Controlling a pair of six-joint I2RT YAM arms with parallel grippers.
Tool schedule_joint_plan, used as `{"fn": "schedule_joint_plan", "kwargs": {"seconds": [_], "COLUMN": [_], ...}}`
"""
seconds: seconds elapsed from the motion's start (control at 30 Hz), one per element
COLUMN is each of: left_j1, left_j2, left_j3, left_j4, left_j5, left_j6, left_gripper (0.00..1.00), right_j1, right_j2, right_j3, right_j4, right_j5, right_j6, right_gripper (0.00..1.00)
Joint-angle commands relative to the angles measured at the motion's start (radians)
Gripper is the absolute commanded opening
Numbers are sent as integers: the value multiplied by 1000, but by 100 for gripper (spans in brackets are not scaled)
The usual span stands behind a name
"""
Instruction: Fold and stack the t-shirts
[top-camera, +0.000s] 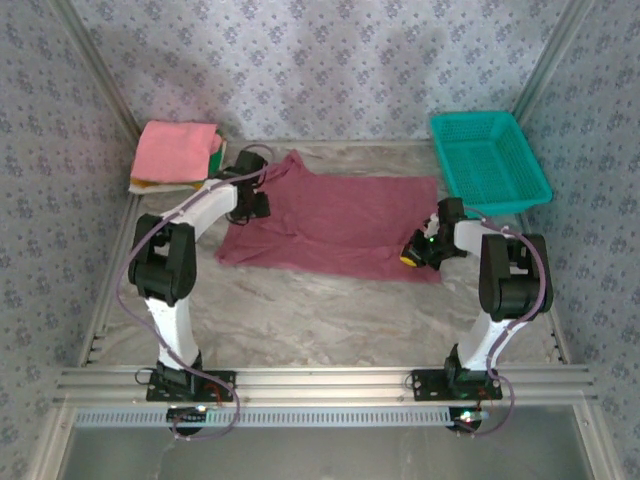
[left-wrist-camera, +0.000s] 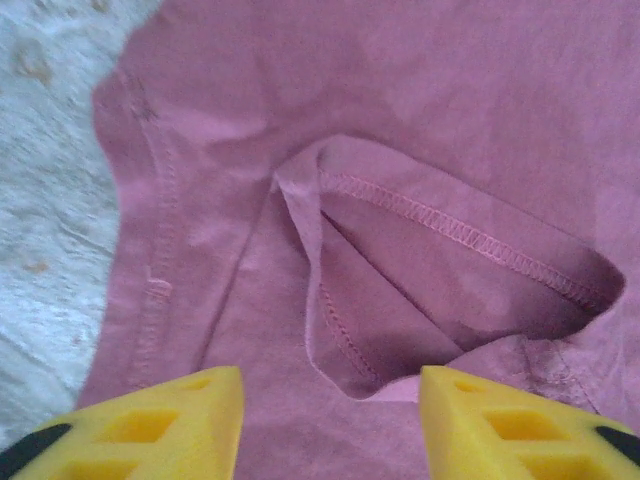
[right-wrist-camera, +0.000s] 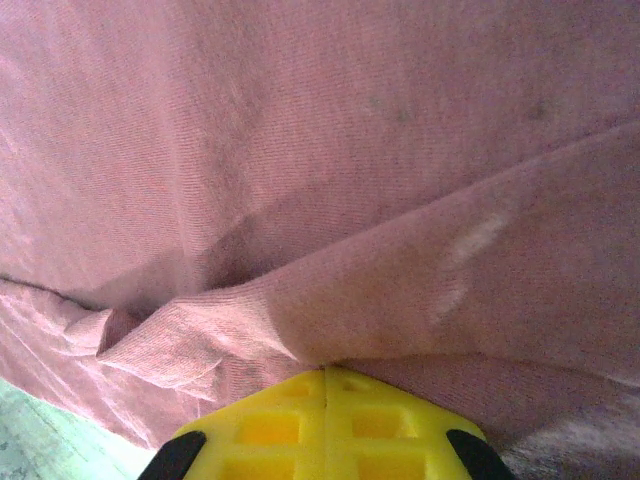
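Table (top-camera: 320, 320) work looks partly done: the maroon shirt (top-camera: 335, 225) lies spread at centre, seemingly not folded yet, while the folded stack (top-camera: 175, 155) sits at ten o'clock. Over the shirt's nine o'clock sleeve the left gripper (left-wrist-camera: 330, 400) hovers, jaws apart; the right gripper (right-wrist-camera: 325, 385), jaws together, pinches cloth at its four o'clock corner. Folding and stacking this shirt remain.

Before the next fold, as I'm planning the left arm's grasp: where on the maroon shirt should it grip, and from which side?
Probably the sleeve hem of the maroon shirt, from above: its stitched edge stands puckered off the flat cloth, ahead of the open left gripper, giving a ridge to pinch.
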Motion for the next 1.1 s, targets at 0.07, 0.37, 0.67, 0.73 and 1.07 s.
{"fn": "schedule_joint_plan", "kwargs": {"seconds": [0.07,0.37,0.67,0.73,1.07], "left_j1": [0,0,-6,-9,-23], "left_j2": [55,115,134,158,233], "left_j3": [18,64,163,217,359], "left_j4": [34,19,-35,-53,-147], "left_j5": [53,77,75,71,57], "left_j6": [-16,-14,12,26,48], "left_gripper": [33,16,0,0,23], "right_j1": [10,13,12,12,13], "right_j2": [25,17,20,22,22], "right_j3": [15,12,13,13,22], "right_j4": [-24,-26,-28,-28,-46], "right_j5": [1,-1,-5,-5,-10], "right_j6": [-15,-18,-19,-20,-25], "right_gripper": [0,0,0,0,0]}}
